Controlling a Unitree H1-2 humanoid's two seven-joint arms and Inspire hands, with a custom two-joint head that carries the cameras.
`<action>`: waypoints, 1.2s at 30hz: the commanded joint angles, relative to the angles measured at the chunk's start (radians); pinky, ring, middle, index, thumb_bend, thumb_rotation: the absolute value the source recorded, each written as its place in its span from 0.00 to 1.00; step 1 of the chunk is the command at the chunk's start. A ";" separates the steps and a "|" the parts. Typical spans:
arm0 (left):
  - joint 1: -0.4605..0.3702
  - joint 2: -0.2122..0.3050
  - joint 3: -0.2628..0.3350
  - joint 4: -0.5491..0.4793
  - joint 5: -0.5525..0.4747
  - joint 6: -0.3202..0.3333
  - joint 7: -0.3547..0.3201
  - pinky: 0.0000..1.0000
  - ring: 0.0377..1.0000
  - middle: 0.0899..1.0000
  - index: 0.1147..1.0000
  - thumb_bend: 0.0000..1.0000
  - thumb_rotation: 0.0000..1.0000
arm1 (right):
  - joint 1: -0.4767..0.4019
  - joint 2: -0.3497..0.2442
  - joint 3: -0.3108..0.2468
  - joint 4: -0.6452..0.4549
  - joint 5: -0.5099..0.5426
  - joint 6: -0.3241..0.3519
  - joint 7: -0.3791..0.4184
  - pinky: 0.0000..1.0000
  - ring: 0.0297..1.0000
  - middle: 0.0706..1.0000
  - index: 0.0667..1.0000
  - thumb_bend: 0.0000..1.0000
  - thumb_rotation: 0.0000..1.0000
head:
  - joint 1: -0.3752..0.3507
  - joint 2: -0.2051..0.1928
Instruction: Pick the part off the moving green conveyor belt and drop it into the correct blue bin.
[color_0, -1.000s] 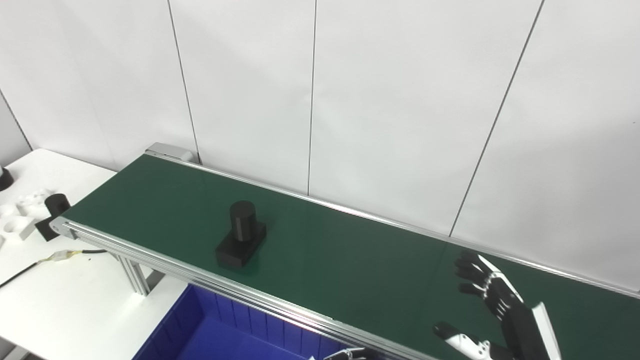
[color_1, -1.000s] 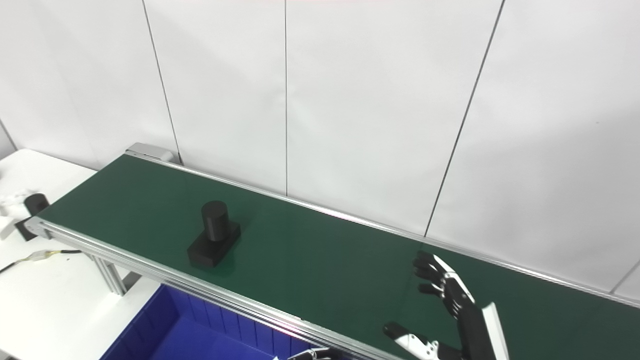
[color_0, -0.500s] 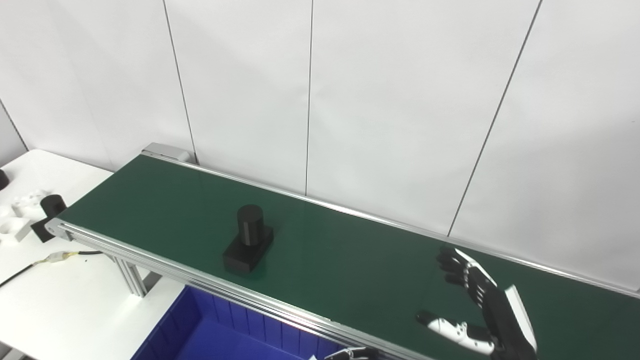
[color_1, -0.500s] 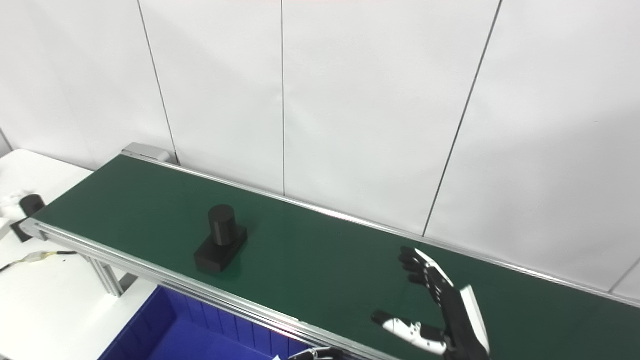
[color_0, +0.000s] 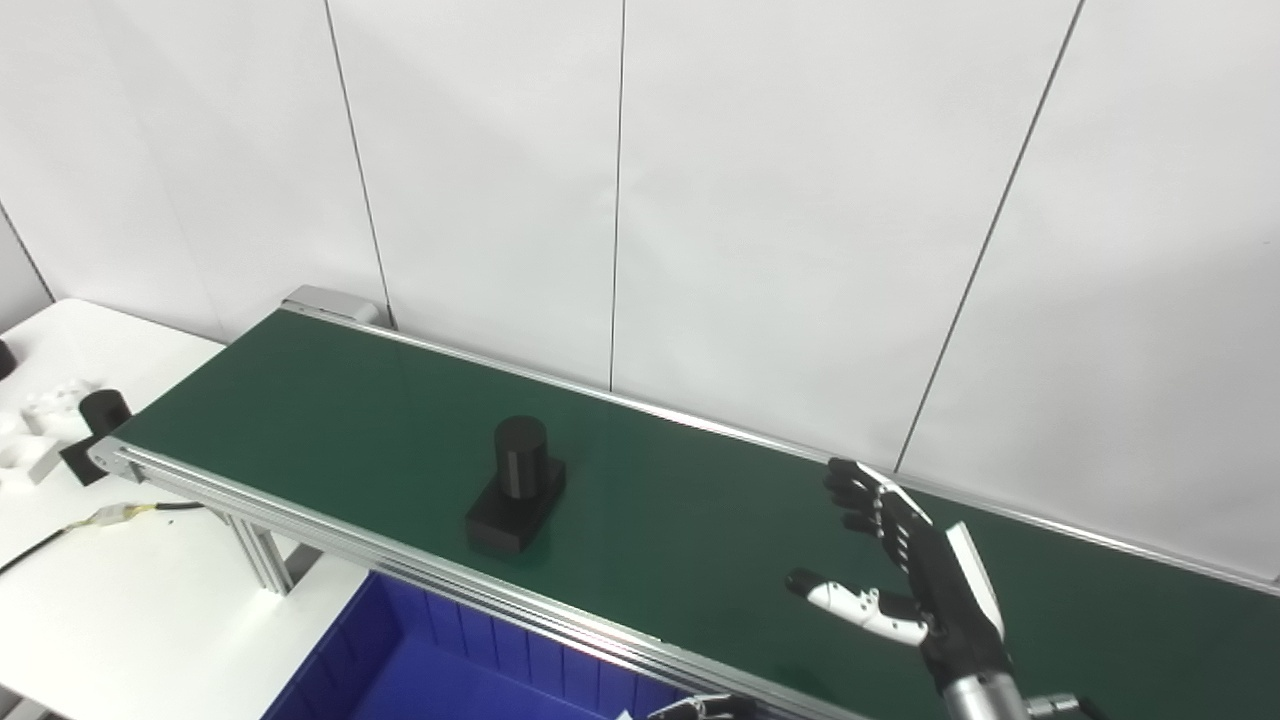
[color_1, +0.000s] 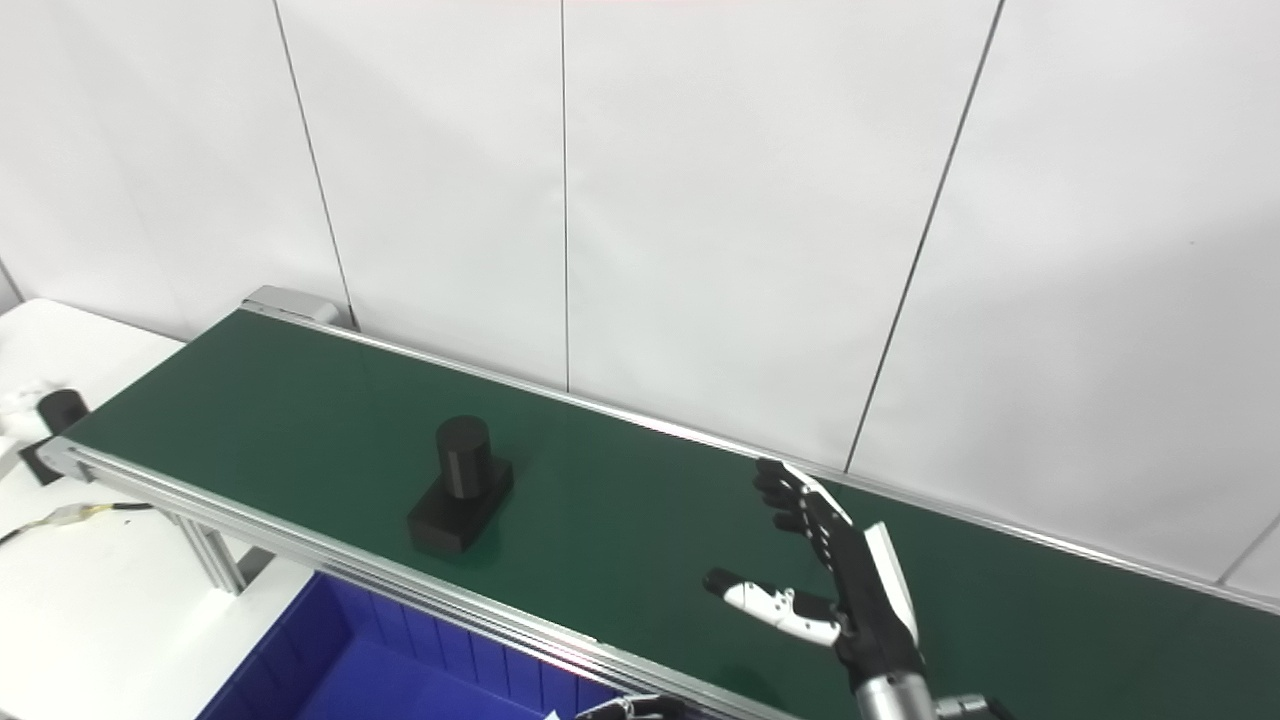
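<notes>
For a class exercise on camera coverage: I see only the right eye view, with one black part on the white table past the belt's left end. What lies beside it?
Observer: The left eye view shows a white block with a round hole just left of that black part.
Operator: Anything else dark there?
Observer: Yes, a dark object farther back on the white table. It is cut off by the picture's left edge, and too little of it shows to name it.
</notes>
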 joint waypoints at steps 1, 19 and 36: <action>-0.012 -0.009 -0.002 -0.020 -0.008 -0.042 -0.016 0.68 0.72 0.74 0.76 1.00 0.16 | -0.053 0.021 0.005 -0.002 -0.005 -0.016 -0.014 0.78 0.83 0.82 0.83 0.67 0.23 | -0.001 0.002; -0.016 -0.010 0.001 -0.014 -0.011 -0.042 -0.040 0.67 0.68 0.70 0.72 1.00 0.15 | -0.168 0.081 0.053 0.195 -0.078 -0.058 -0.065 0.74 0.79 0.79 0.80 0.69 0.25 | -0.005 0.002; -0.006 -0.016 -0.001 -0.021 -0.005 -0.041 -0.043 0.69 0.69 0.70 0.71 1.00 0.15 | -0.299 0.143 0.084 0.459 -0.099 -0.134 -0.108 0.73 0.78 0.78 0.80 0.70 0.22 | 0.001 0.001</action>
